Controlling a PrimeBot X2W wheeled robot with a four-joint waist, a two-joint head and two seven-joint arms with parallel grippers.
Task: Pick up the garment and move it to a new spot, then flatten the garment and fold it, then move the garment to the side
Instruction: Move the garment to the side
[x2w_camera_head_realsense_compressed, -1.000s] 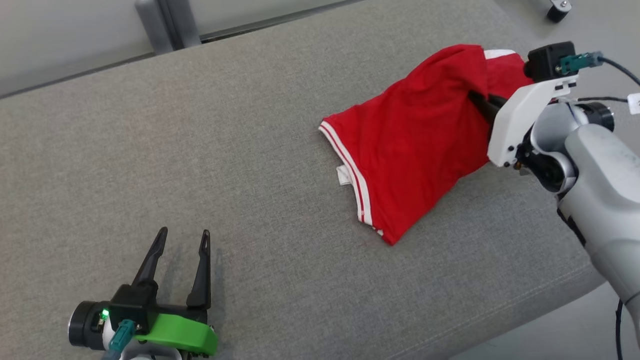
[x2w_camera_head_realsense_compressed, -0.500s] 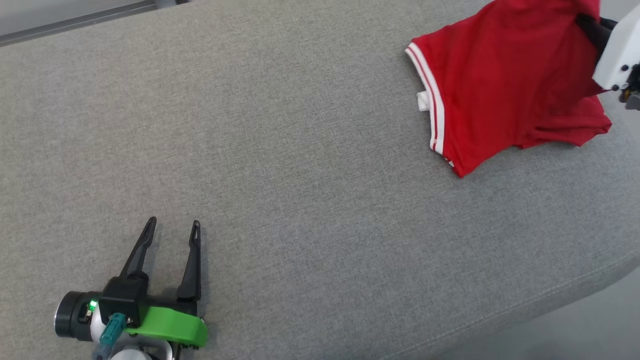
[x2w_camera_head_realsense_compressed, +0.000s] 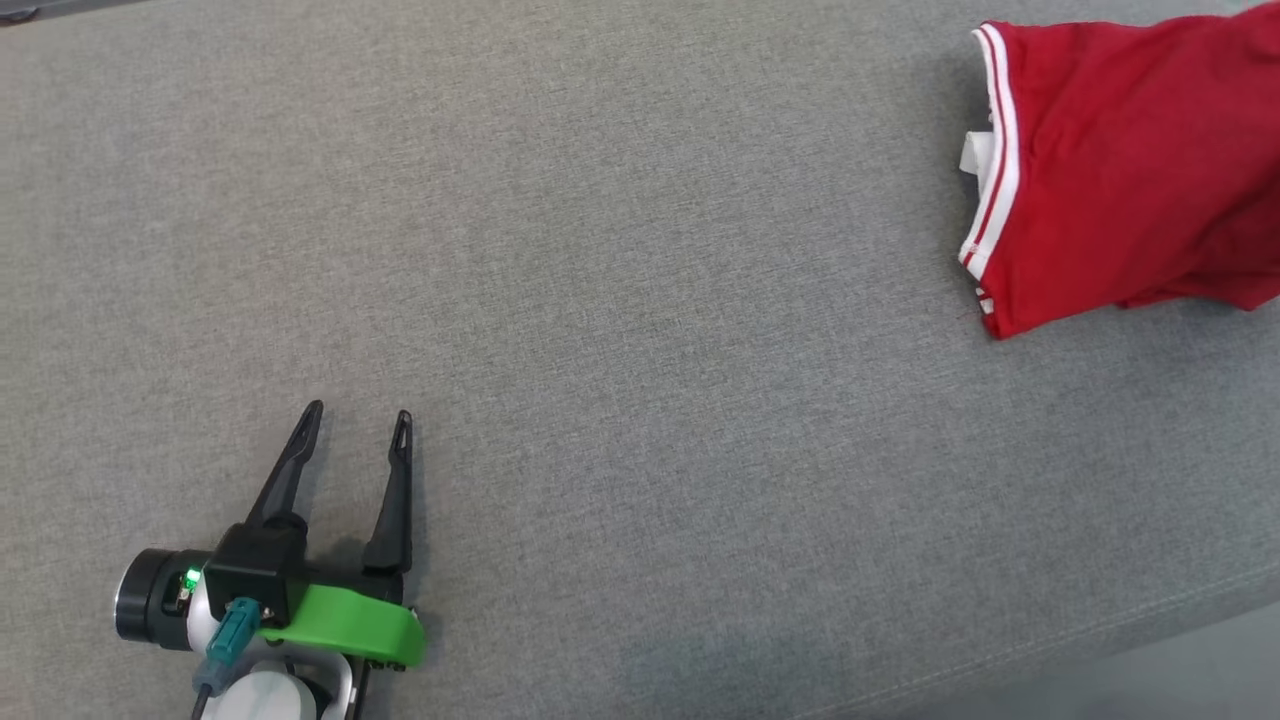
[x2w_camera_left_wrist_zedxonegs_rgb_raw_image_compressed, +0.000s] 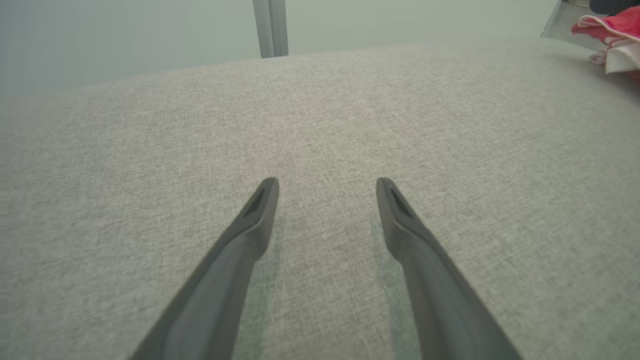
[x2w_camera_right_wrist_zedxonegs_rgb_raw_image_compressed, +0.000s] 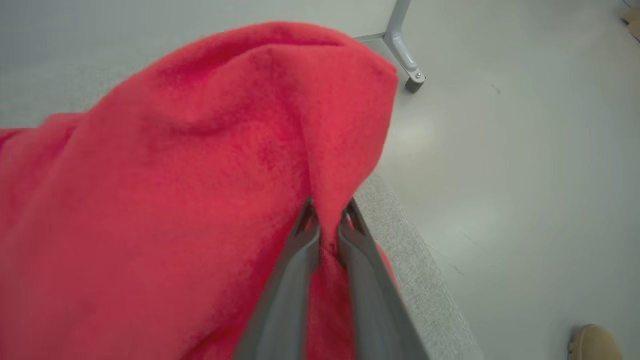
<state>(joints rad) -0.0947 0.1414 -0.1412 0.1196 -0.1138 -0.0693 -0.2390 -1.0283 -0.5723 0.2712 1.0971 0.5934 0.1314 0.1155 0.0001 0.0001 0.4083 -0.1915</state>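
We've got the red white-trimmed fabric garment bunched at the grey cloth-covered tabletop's right edge, right tool clamped on a fold of it, left tool spread open way off toward the tabletop's left.

Grey fabric cushion; pale floor beside it; metal leg on floor; tan shoe tip.

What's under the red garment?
The grey padded surface lies under the red garment; a white tag pokes out at its striped hem. Whatever else is beneath, the cloth covers.
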